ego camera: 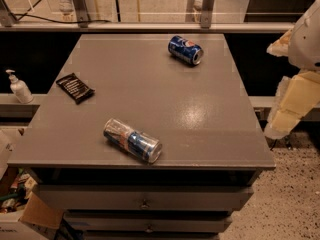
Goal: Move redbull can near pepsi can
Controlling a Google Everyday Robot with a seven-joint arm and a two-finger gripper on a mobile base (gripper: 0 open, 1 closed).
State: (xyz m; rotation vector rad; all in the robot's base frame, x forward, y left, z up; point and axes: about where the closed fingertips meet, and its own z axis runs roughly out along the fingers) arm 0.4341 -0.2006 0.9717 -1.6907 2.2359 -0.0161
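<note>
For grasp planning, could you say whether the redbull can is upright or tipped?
Tipped: the redbull can lies on its side near the table front; the gripper is off the right edge.

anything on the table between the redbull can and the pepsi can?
Nothing: the camera view shows bare tabletop between the redbull can and the pepsi can. The gripper hangs beyond the tabletop's right edge.
</note>
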